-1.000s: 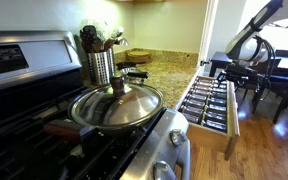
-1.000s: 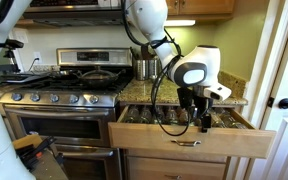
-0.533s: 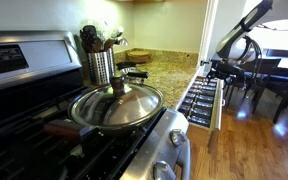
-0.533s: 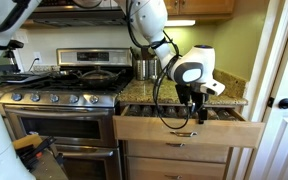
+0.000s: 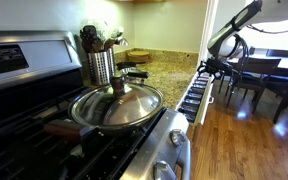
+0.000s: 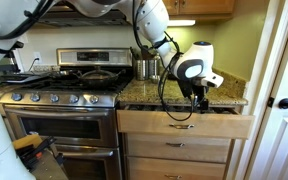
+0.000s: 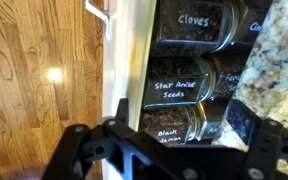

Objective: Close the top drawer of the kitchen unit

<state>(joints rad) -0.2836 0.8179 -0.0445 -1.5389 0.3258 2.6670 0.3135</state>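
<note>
The top drawer point(image 6: 184, 125) of the kitchen unit is partly open, and its front stands out from the cabinet face. It also shows in an exterior view point(image 5: 196, 95). In the wrist view its cream front panel point(image 7: 139, 60) runs top to bottom, with labelled spice jars point(image 7: 189, 85) lying inside. My gripper point(image 6: 197, 100) hangs over the drawer's right part, also seen in an exterior view point(image 5: 212, 68). In the wrist view the gripper point(image 7: 182, 125) is open, with one finger point(image 7: 120, 115) outside the front panel and the other over the granite counter's edge.
The granite counter point(image 7: 279, 60) overhangs the drawer. A stove point(image 6: 64, 95) with a lidded pan point(image 5: 116, 105) stands beside it, with a utensil canister point(image 5: 100, 62) behind. More drawers point(image 6: 179, 150) sit below. There is wood floor point(image 5: 254, 140) and a dining table with chairs point(image 5: 274, 80).
The drawer has slid in from well open to partly open. My gripper moved with its front towards the cabinet.
</note>
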